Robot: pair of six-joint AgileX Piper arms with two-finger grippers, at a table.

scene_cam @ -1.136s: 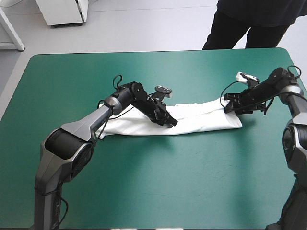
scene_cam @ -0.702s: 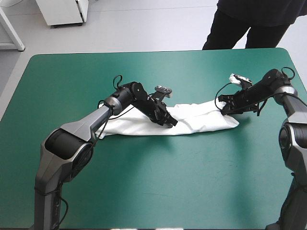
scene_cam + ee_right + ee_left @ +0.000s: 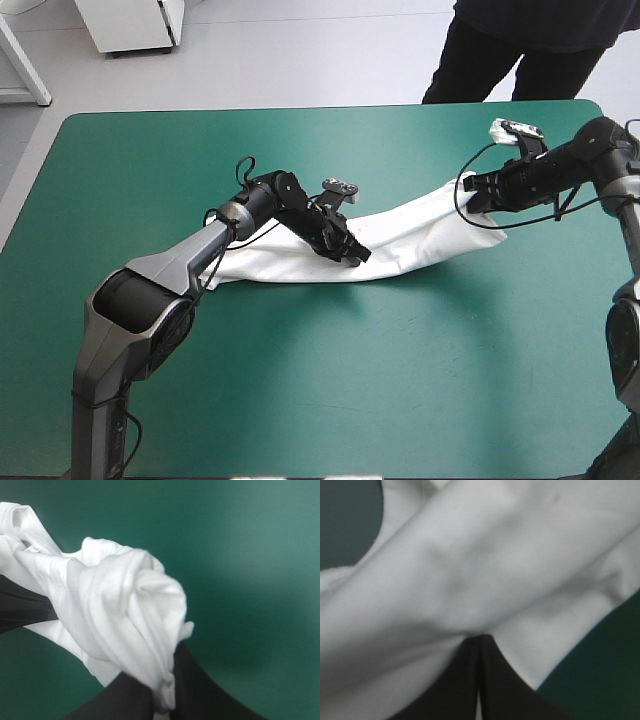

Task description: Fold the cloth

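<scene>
The table (image 3: 300, 400) shows wide teal-green cover on every side of both arms. The T-shirt (image 3: 410, 235), a long white band, runs from behind the left gripper (image 3: 355, 257) across to the right gripper (image 3: 478, 193). The left arm reaches forward, bent low, its black fingers closed to one point on the cloth's middle; they seem to press rather than pinch it. The right arm stretches in raised, fingers clamped on the shirt's bunched end, open cover beneath and ahead.
</scene>
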